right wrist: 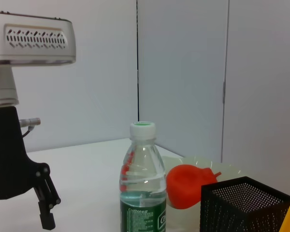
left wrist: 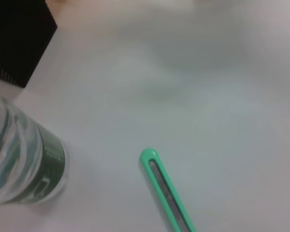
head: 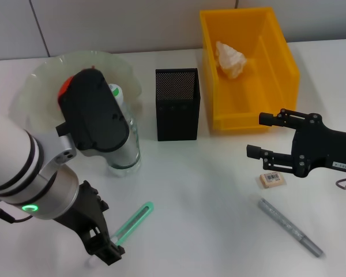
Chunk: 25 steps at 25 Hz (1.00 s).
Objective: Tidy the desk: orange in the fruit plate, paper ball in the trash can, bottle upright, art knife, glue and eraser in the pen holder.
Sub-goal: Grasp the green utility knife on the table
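Note:
My left gripper (head: 104, 247) hangs low over the near table edge, right beside the near end of the green art knife (head: 135, 223) (left wrist: 166, 193). The clear bottle (head: 128, 144) (right wrist: 142, 183) stands upright behind it, partly hidden by my left arm. The orange (head: 65, 88) (right wrist: 186, 186) lies in the fruit plate (head: 43, 75). The paper ball (head: 230, 57) sits in the yellow trash can (head: 279, 63). My right gripper (head: 261, 135) is open and empty, just above the eraser (head: 273, 179). A grey pen-shaped glue (head: 291, 228) lies nearer.
The black mesh pen holder (head: 177, 104) (right wrist: 241, 205) stands between the bottle and the yellow bin. The bottle (left wrist: 24, 164) is close to the knife's far side. Bare white table lies between the knife and the eraser.

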Motion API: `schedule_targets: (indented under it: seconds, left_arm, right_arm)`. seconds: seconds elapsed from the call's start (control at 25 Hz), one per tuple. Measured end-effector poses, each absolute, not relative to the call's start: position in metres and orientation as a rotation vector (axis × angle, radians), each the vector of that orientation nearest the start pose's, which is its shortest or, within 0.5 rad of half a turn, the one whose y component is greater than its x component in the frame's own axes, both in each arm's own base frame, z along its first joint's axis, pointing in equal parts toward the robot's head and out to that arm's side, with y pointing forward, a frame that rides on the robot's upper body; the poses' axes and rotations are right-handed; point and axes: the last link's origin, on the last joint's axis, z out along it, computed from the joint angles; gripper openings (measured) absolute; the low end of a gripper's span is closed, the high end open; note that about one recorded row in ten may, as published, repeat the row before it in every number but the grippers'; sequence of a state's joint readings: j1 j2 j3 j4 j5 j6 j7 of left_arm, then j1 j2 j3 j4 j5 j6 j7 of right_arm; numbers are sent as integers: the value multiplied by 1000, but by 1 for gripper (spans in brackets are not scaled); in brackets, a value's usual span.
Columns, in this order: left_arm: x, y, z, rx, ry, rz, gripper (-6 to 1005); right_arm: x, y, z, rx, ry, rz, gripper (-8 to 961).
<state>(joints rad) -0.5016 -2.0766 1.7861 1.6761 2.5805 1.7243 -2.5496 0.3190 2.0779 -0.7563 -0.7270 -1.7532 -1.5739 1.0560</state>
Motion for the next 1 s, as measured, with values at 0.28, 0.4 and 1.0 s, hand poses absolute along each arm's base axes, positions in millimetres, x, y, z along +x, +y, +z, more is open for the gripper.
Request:
schedule_targets:
  seconds: [0.28, 0.4, 1.0]
  left_arm:
    - [-131, 277, -39, -2845, -416, 795, 861]
    - [-129, 278, -39, -2837, -441, 794, 861]
    - [-132, 283, -50, -2807, -467, 809, 861]
  right_arm:
    - [295, 291, 21, -2531, 296, 750, 725]
    - [296, 290, 19, -2531, 295, 750, 725]
    - [297, 289, 19, -2529, 292, 746, 725]
